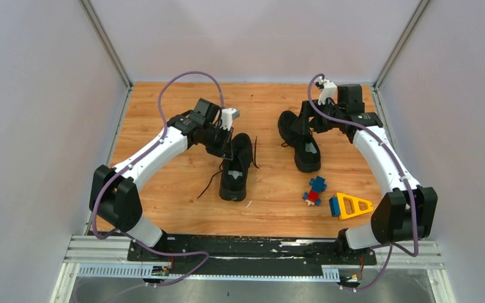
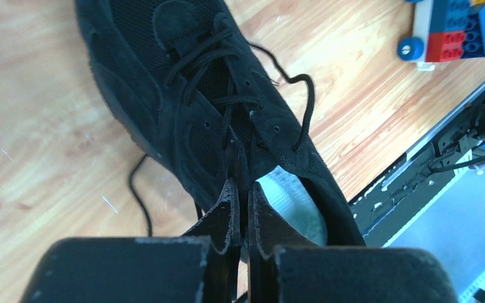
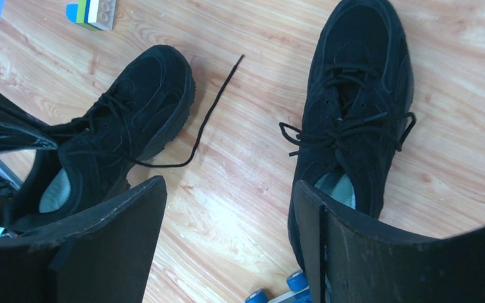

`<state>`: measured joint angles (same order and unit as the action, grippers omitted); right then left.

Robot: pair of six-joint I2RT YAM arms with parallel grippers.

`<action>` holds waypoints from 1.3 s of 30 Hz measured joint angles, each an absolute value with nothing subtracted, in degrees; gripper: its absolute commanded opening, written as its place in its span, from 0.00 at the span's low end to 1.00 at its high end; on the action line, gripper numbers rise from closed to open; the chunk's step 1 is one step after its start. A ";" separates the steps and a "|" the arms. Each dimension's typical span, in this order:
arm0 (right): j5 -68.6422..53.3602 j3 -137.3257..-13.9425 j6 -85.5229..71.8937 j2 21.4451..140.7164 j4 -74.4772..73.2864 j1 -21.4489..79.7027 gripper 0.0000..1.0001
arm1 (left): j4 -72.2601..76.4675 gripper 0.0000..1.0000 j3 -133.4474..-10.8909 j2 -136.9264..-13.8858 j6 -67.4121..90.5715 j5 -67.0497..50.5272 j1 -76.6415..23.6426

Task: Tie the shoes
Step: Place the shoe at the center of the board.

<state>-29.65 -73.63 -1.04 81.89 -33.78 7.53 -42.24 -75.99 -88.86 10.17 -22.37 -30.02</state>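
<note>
Lowest in the overhead view, right of centre, sat the toy blocks [image 1: 317, 190], beyond them the left-hand black sneaker [image 1: 236, 169] with the left gripper [image 2: 241, 192] closed tight at its collar, and farthest, upper right, the right-hand black sneaker [image 1: 302, 144] beneath the right gripper [image 3: 228, 186], jaws wide apart.

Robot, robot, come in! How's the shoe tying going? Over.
Left gripper shut at left shoe tongue. Right gripper open over right shoe laces. Left laces loose, right laces tied in a bow. Toy blocks nearby, not in the way. Over.
</note>
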 measured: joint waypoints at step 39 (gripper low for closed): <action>4.36 -94.17 -14.13 123.04 -32.71 32.49 0.50 | -38.52 0.71 -55.02 -68.99 21.17 -21.98 -10.31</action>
<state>4.36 -94.17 -14.13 123.04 -32.71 32.49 -38.52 -55.02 -68.99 21.17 -21.98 -10.31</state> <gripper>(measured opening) 0.544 0.712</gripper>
